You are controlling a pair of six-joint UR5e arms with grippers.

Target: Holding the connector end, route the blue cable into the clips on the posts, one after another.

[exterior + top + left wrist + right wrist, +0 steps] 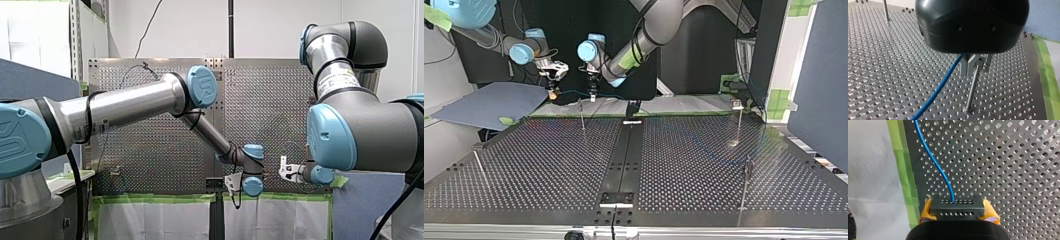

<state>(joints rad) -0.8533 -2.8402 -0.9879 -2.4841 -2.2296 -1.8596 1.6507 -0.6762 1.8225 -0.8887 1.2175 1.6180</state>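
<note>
In the front view, my left gripper point(233, 183) and my right gripper point(286, 170) are seen near each other at the edge of the table point(150, 150) lined with green tape point(165, 198). In the top view, a thin blue cable point(573, 93) is strung between them, above a post point(582, 114). In the left wrist view, the cable, smooth and glossy, is seen running down beside the post. Whether it is gripped cannot be told. In the right wrist view, yellow-padded fingers point(926, 208) are closed on a black connector point(958, 213) with rows of holes, from which the cable is led in a gentle curve.

Four posts point(582, 115), one blue cable point(933, 157), one connector point(957, 208) and two arms point(130, 102) show.
</note>
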